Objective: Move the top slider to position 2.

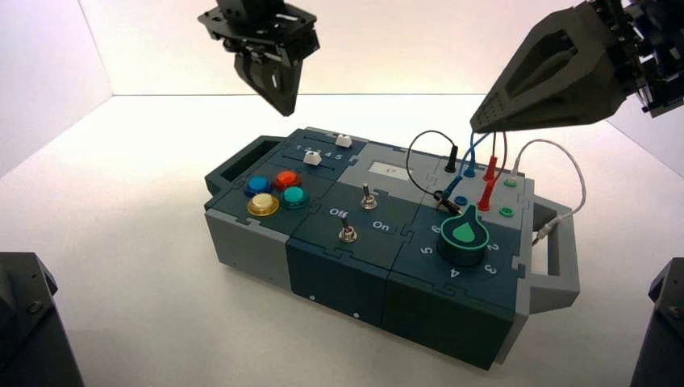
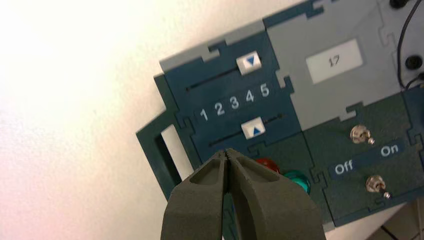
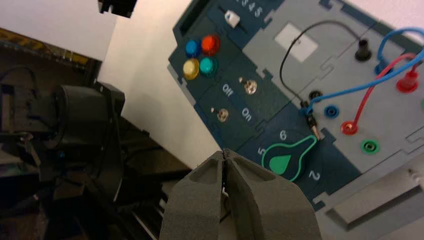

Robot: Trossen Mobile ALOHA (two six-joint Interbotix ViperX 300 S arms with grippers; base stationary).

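Observation:
The top slider point(image 1: 344, 140) is a small white knob at the box's far left corner. In the left wrist view the top slider point(image 2: 249, 62) sits at the 5 end of its dark slot, and its blue triangle points at the printed row 1 2 3 4 5. Position 2 point(image 2: 219, 108) is the second digit of that row. My left gripper point(image 1: 284, 109) hangs shut above the box's far left side, clear of the sliders; its tips point(image 2: 228, 151) touch with nothing between them. My right gripper point(image 1: 476, 125) hovers shut over the wires, holding nothing.
A second white slider point(image 2: 253, 129) sits below the digits, near 4. Coloured push buttons point(image 1: 274, 192), two silver toggle switches point(image 1: 368, 197) and a green dial point(image 1: 464, 235) fill the box's near side. Wires point(image 1: 484, 161) loop over the far right sockets.

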